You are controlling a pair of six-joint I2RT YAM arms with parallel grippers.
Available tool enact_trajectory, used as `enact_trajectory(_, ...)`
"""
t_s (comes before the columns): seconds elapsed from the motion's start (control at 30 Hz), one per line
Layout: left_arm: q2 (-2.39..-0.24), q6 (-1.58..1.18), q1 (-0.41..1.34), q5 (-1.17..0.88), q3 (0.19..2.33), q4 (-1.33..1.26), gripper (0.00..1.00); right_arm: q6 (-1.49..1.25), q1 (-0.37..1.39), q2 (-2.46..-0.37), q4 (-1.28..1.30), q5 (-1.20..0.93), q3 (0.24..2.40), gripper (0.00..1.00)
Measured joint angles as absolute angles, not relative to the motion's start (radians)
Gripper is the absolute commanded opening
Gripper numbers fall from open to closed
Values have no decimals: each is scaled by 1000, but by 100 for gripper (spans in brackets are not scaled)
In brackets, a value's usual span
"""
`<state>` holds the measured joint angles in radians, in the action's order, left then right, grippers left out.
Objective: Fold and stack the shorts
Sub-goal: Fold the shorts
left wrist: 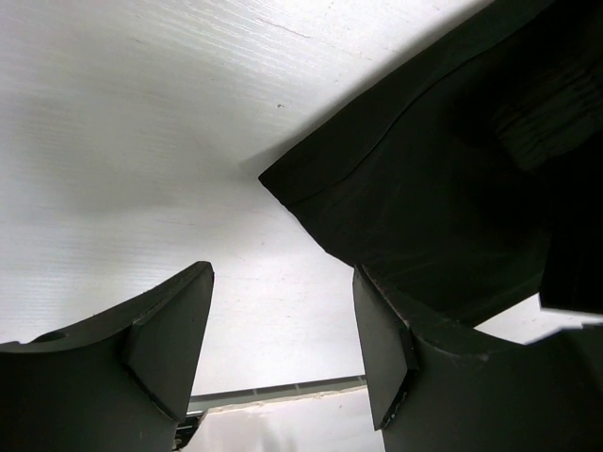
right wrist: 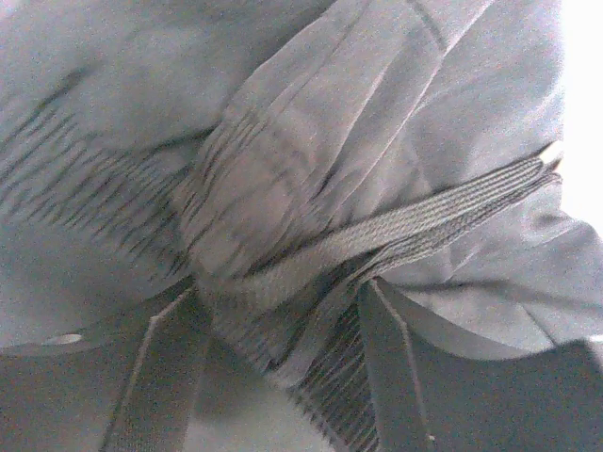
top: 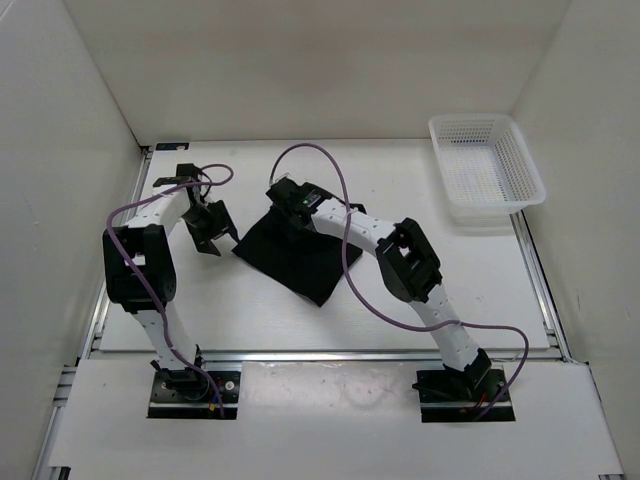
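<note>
The shorts [top: 300,265] lie folded at mid-table. The right gripper [top: 288,212] sits on their far waistband edge, jaws wide around the fabric, apparently unclamped. The left gripper [top: 214,234], open and empty, hangs just left of them.

White mesh basket [top: 485,165] upright at far right of table [top: 250,320], close to right wall [top: 590,120]. Well apart from everything else on the surface. Table top plain white, fine linear grain visible in left wrist view [left wrist: 141,141]. Aluminium rail [top: 330,352] along near edge, similar rails down left and right sides. White panels at back [top: 330,70] and left.
</note>
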<state>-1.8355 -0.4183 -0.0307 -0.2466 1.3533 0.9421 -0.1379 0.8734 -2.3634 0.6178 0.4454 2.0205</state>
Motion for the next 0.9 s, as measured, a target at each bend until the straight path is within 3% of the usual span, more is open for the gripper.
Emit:
enact_trajectory(0.43,-1835,-418,-31,-249,1353,942,71,-101,922,-2353,593,439,1980,71)
enact_trajectory(0.53,-1835,-418,-31,-250,1353,942,71,-104,935,-2379,592,487,1989,66)
enact_trajectory(0.73,-1835,-418,-31,-253,1353,942,71,-128,944,-2397,586,559,2000,48)
enact_trajectory(0.9,-1835,-418,-31,-255,1352,941,71,-147,944,-2405,585,590,2000,21)
